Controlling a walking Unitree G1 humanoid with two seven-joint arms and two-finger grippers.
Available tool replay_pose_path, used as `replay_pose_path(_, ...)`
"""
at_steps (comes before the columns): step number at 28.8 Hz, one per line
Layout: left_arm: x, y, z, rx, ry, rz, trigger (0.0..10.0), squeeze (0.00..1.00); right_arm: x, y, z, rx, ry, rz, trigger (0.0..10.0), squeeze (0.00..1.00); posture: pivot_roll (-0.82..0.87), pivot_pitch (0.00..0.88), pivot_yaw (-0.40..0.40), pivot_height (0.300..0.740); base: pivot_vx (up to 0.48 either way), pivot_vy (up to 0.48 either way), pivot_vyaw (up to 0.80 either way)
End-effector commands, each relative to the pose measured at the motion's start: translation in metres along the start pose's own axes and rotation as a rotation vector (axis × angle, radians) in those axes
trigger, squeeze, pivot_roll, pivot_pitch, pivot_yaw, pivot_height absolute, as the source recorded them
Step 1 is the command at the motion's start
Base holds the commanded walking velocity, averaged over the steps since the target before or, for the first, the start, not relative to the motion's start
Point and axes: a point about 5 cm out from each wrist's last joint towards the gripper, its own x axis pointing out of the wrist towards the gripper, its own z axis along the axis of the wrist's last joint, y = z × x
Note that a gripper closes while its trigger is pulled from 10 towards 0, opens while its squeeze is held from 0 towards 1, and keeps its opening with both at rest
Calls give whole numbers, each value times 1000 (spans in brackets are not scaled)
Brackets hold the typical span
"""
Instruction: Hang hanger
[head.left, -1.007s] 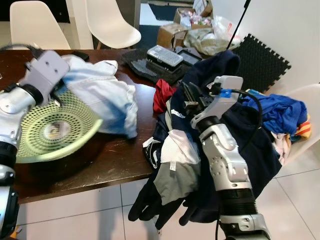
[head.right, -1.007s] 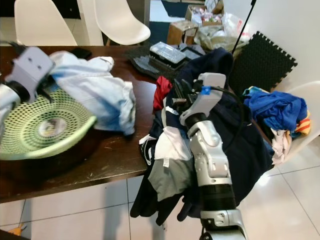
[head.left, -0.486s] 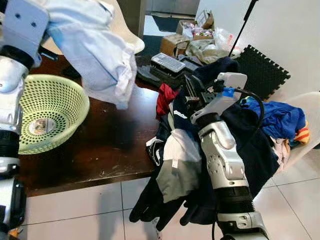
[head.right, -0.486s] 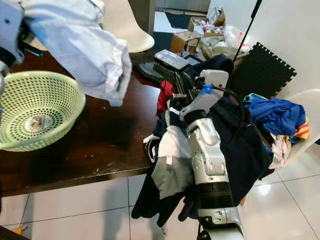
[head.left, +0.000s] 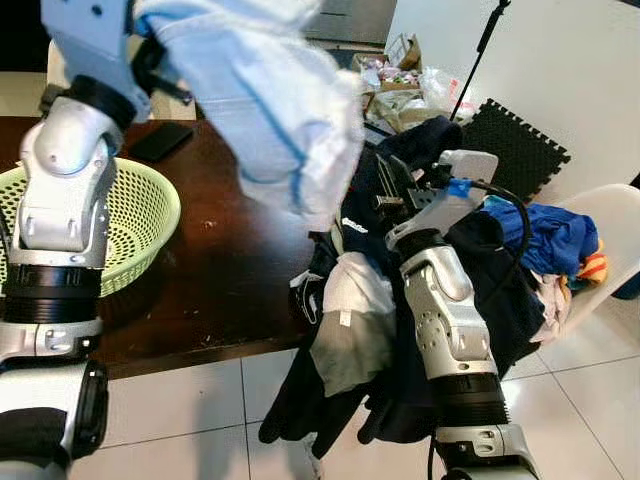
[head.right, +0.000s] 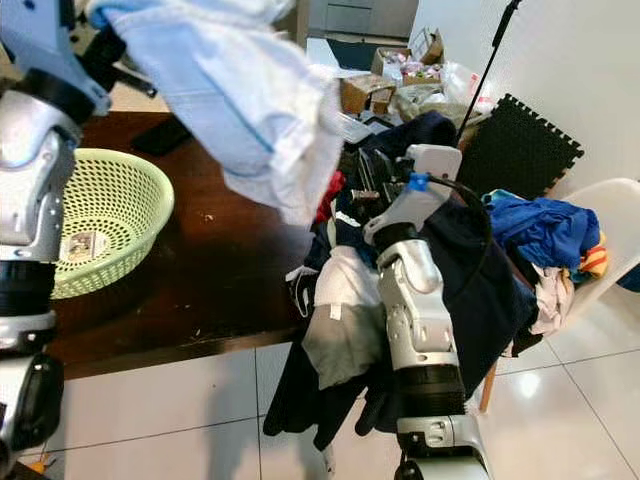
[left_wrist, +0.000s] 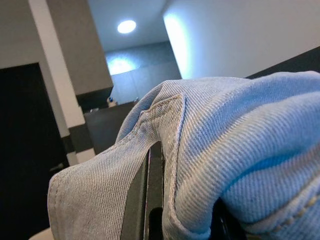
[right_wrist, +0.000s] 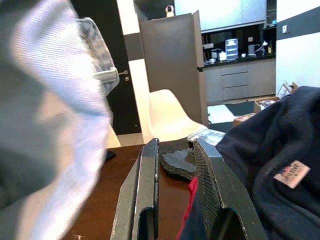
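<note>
In the head views, your left gripper (head.left: 158, 72) is raised high at 11 o'clock, clenched on a pale denim garment (head.left: 270, 110). The cloth's long axis runs from that grip down toward 4 o'clock, and its hem hangs over the dark table (head.left: 220, 260). You cannot make out the hanger itself. A thin black piece juts out beside the grip, but it could be a hanger arm or a finger. Judge that the hanger, if present, sits inside the cloth at the left gripper, so the left arm is the nearer one. Your right gripper (head.left: 390, 185) lies at 2 o'clock from the hem, close to it, with dark clothes (head.left: 480, 270) draped over its forearm. A green basket (head.left: 140, 215) sits at 9 o'clock. In the left wrist view, denim folds over one black finger (left_wrist: 152, 200) and buries the grip. In the right wrist view, the two fingers (right_wrist: 145, 200) stand slightly parted with nothing between them. Navy cloth is beside them, and the blurred pale garment is close ahead.
</note>
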Motion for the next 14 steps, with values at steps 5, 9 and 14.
replay_pose_path(5, 8, -4, 25, 43, -102, -13, 0, 0, 1, 3, -1, 20, -7, 8, 10000, 0, 104, 28, -104, 740, 0, 0, -640)
replay_pose_path(9, 9, -4, 29, 53, -113, -20, 0, 0, 2, 4, -1, 21, -9, 8, 10000, 0, 104, 30, -103, 740, 0, 0, -800)
replay_pose_path(14, 8, -10, 32, 23, -101, -39, 0, 0, 3, 1, 3, 8, -12, -8, 10000, 0, 98, 31, -99, 740, 0, 0, -800)
